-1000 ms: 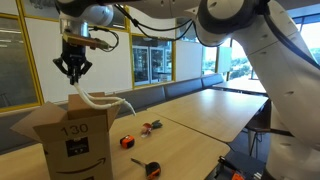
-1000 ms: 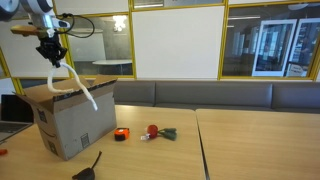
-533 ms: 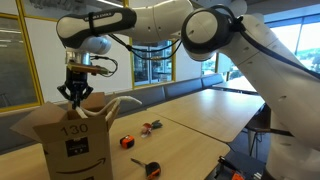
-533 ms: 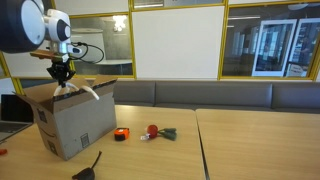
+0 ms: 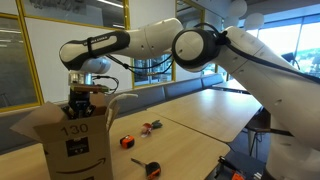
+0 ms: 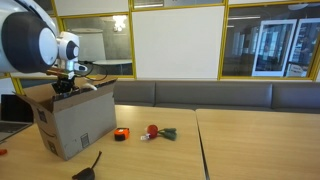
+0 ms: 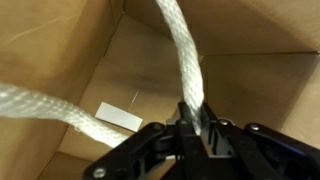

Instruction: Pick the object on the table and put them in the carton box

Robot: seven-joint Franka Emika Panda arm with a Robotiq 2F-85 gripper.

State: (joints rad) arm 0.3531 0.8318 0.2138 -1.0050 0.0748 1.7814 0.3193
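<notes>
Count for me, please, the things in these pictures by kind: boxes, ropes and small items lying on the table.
Carton box: 1
White rope: 1
Small items on the table: 3 (orange-and-black block, reddish item, black item with orange tip)
Total: 5

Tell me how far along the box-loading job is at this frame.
Done: nothing released yet; the carton box shows only a paper slip inside. In hand: the white rope, pinched in the gripper's jaws and lowered into the box. Left: letting it go, then the orange-and-black block, the reddish item and the black item on the table.
</notes>
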